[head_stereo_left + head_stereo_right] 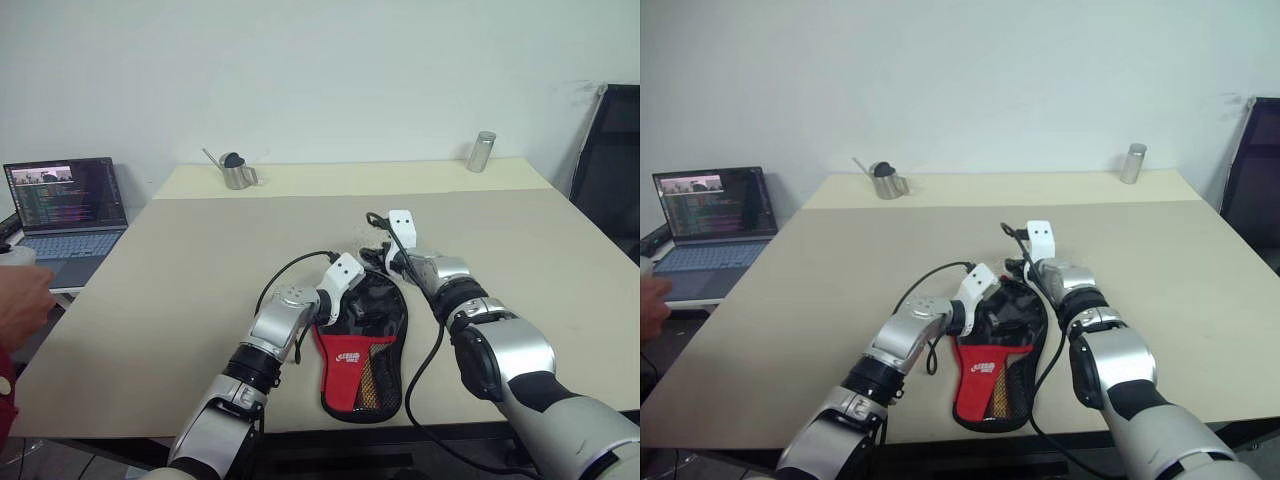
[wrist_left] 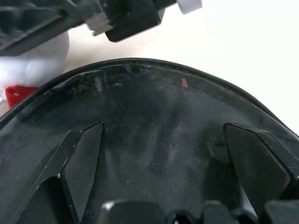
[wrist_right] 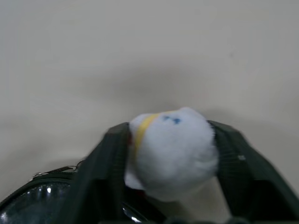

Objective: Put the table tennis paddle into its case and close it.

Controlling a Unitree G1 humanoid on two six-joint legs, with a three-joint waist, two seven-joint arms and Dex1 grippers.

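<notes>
The case [image 1: 350,362] lies flat on the table near the front edge, with its red panel and mesh pocket toward me and its round glossy black head farther away. My left gripper [image 1: 362,300] is open, its fingers [image 2: 79,163] spread over that glossy black head [image 2: 154,121]. My right gripper [image 3: 170,140] is at the far rim of the head. Its two fingers press on either side of the white plush charm [image 3: 174,156] with a yellow band. The table tennis paddle is hidden.
An open laptop [image 1: 65,205] sits at the left, and a person's hand [image 1: 20,305] is in front of it. A small metal watering can [image 1: 237,172] and a metal cylinder [image 1: 481,152] stand along the table's far edge. A black chair [image 1: 615,170] is at the right.
</notes>
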